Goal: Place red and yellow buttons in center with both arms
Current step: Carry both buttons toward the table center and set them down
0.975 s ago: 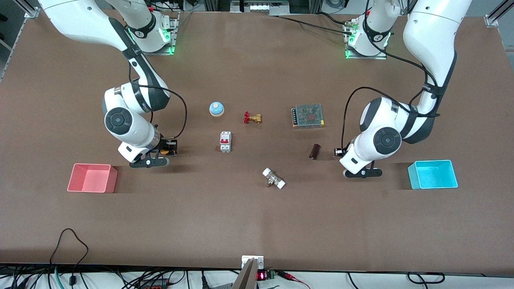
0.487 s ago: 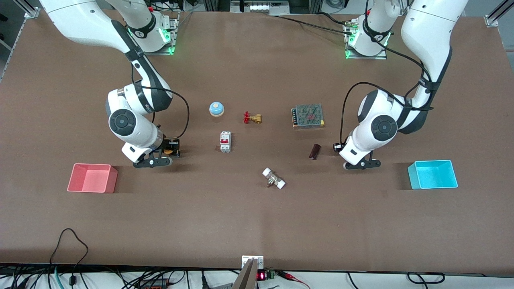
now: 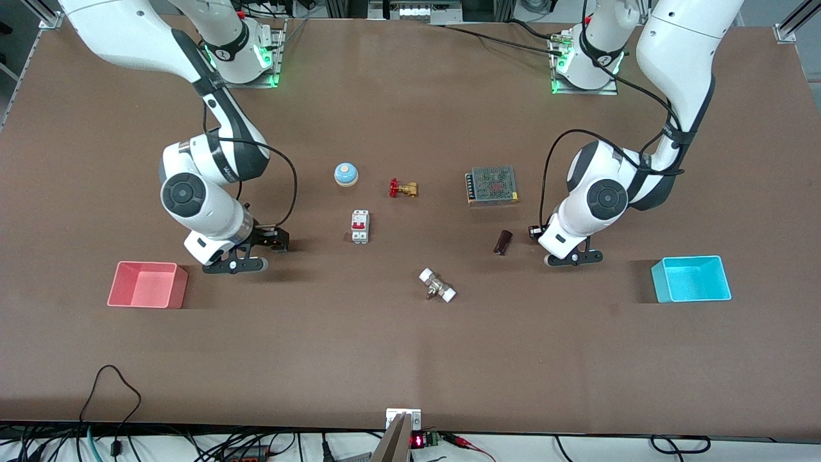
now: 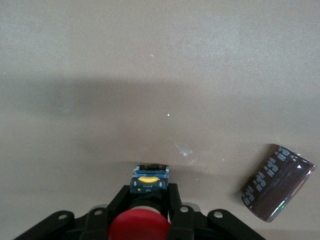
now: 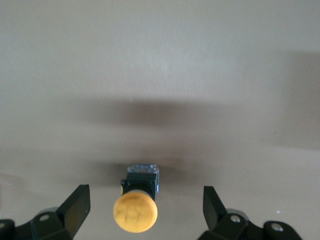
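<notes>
Red button point(image 4: 137, 227) and yellow button point(image 5: 136, 212): I counted two buttons in all, one at each of my grippers. My left gripper point(image 4: 149, 189) had its fingers point(image 4: 172, 197) closed tight on the black body of the red one, the cap sitting back between them. I could not tell whether that button was clear of the table. In the front view this gripper point(image 3: 533, 232) sat at mid-height of the frame, toward the left arm's end, over the tabletop point(image 3: 410, 359) just beside the one dark capacitor point(image 3: 503, 242).

My right gripper point(image 5: 145, 205) stood wide open, both fingers point(image 5: 75, 205) well apart from the yellow button, which lay on the table between them, cap toward the wrist camera. I had hold of nothing there. In the front view that gripper point(image 3: 272, 240) was at mid-height toward the right arm's end, near the single pink tray point(image 3: 122, 300).

There were two trays, the second a cyan tray point(image 3: 660, 282) at the left arm's end. In the middle of the frame lay one blue bell point(image 3: 346, 173), one brass valve point(image 3: 403, 188), one circuit breaker point(image 3: 360, 226), one meshed power supply point(image 3: 492, 185) and, lower, one white-ended fitting point(image 3: 437, 285).
</notes>
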`<state>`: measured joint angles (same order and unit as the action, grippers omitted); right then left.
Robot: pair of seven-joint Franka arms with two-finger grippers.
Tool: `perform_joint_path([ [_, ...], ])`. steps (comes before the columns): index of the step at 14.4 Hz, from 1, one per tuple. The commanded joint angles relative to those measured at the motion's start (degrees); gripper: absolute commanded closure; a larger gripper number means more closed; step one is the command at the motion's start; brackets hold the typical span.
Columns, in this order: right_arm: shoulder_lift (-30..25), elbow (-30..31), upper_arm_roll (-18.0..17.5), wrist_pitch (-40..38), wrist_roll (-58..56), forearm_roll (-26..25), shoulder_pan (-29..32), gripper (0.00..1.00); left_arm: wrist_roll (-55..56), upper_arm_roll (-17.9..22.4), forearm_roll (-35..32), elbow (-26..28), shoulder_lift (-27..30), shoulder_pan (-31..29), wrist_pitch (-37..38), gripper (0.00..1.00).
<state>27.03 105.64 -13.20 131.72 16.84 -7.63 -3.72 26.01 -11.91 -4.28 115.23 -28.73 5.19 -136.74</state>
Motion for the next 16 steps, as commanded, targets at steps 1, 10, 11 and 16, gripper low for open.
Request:
perform_joint_path([
  [1,-4.3,-2.9,-0.1,-3.7,-0.3,3.0,0.5,0.0,0.5,0.3,-0.6,1.6,2.0,0.4,-0.5,0.67],
  [10,-19.3,-11.4,1.8,-26.3,-2.2,2.8,3.9,0.0,-1.0,0.3,-0.6,0.6,7.8,0.1,2.3,0.0],
  [11,-20.7,-12.1,2.4,-30.2,-2.4,2.8,3.9,0.0,-2.4,0.5,-0.6,-1.0,9.5,-0.3,4.8,0.0],
  [16,-24.4,-15.7,5.3,-38.5,-8.8,2.4,3.6,0.0,-13.7,0.9,-0.6,-20.9,10.7,-2.5,27.2,0.0],
])
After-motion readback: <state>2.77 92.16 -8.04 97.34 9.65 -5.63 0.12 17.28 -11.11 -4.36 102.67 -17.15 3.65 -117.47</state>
